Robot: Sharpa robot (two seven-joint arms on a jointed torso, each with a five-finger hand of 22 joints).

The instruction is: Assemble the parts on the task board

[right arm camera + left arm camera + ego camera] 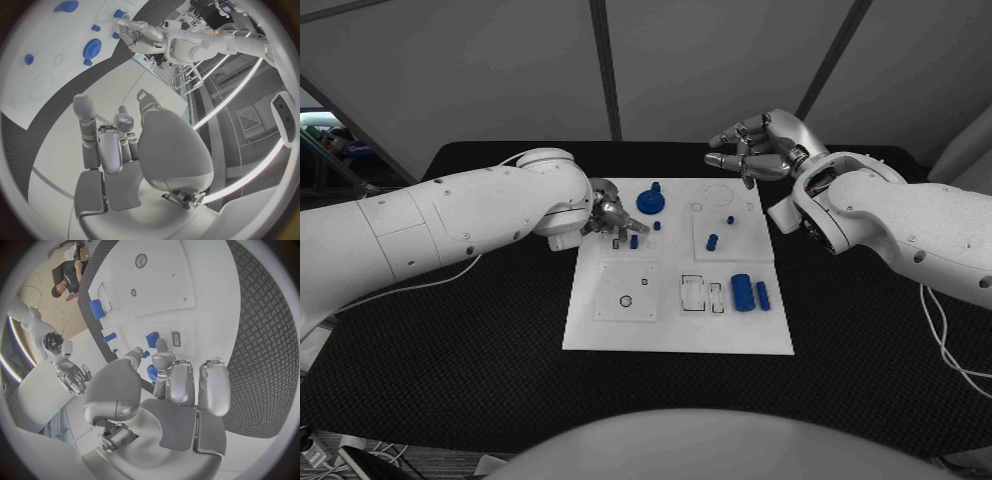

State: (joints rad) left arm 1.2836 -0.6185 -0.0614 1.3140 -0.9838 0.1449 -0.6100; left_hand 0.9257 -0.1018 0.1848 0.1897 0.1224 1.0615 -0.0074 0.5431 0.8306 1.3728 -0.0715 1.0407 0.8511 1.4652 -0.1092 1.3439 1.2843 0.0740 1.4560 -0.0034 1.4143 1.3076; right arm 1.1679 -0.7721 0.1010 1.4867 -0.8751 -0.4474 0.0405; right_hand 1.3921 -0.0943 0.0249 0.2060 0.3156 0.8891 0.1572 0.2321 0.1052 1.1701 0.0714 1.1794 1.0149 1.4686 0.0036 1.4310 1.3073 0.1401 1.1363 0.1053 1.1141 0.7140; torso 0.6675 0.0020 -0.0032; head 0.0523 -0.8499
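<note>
Left hand on a part, right hand idle.
I had the left hand (607, 215) pinching a blue part (633, 241) over the board (678, 335); the right hand (750, 150) hung empty, fingers curled.

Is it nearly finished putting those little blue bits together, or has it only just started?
It looks early. On the task board, the blue gear seems to be lying loose near the far edge. The left hand is down over the board beside a small blue peg; whether it grips anything is unclear. The right hand hangs above the board's far edge, holding nothing. Two blue cylinders lie loose beside outlined slots.
</note>
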